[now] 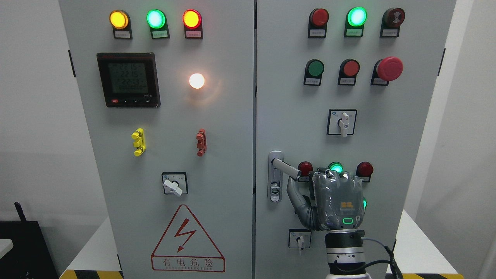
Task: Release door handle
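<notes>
Right robot hand (327,193) rises from the bottom edge with its back toward me, raised in front of the right door (410,155) of the grey cabinet (232,155). Its thumb (294,192) reaches up and left, with the tip right at the free end of the handle (285,167), touching it or nearly so. The other fingers are hidden behind the palm, so I cannot tell how far they are curled, or whether the hand grips anything.

That handle is swung out of its lock plate (275,182) and sticks out to the right, near the left edge of the right door, just left of a red lamp (305,168). I take it the handle was turned to work the latch, which would explain the hand being so close. Both doors look closed, with the seam between them running straight.

The hand is not letting go, though only the thumb is near the handle. No left arm shows anywhere.
</notes>
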